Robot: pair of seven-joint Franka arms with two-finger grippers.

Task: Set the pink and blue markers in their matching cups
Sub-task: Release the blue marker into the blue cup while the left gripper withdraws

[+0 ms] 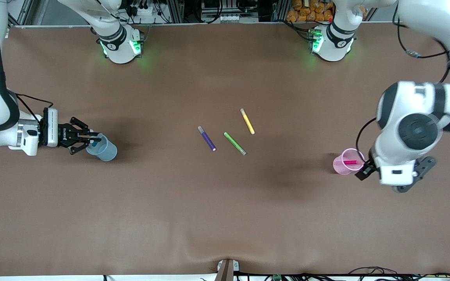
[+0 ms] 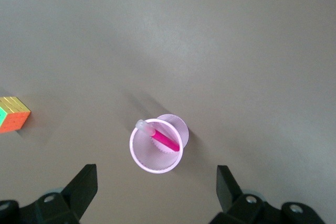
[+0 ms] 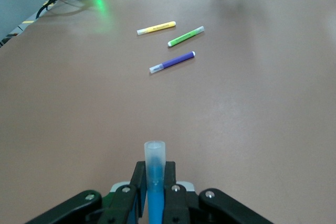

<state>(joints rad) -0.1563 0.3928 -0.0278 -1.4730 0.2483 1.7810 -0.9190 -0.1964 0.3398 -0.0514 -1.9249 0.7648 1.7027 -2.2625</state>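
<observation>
The pink marker (image 1: pixel 352 162) lies slanted inside the pale pink cup (image 1: pixel 343 166) toward the left arm's end of the table. My left gripper (image 1: pixel 413 176) hangs high by that cup, open and empty. In the left wrist view the pink cup (image 2: pixel 156 167) holds the pink marker (image 2: pixel 167 141), cap at the rim, just off my open left gripper (image 2: pixel 156 186). My right gripper (image 1: pixel 92 137) is shut on the blue marker (image 1: pixel 98 136), over the rim of the light blue cup (image 1: pixel 106 150). In the right wrist view the blue marker (image 3: pixel 155 155) sticks out cap-first from the right gripper (image 3: pixel 155 170); the blue cup is hidden there.
A dark purple marker (image 1: pixel 207 138), a green marker (image 1: pixel 235 143) and a yellow marker (image 1: pixel 247 121) lie mid-table between the cups. A colour cube (image 2: pixel 13 114) sits on the table near the pink cup in the left wrist view.
</observation>
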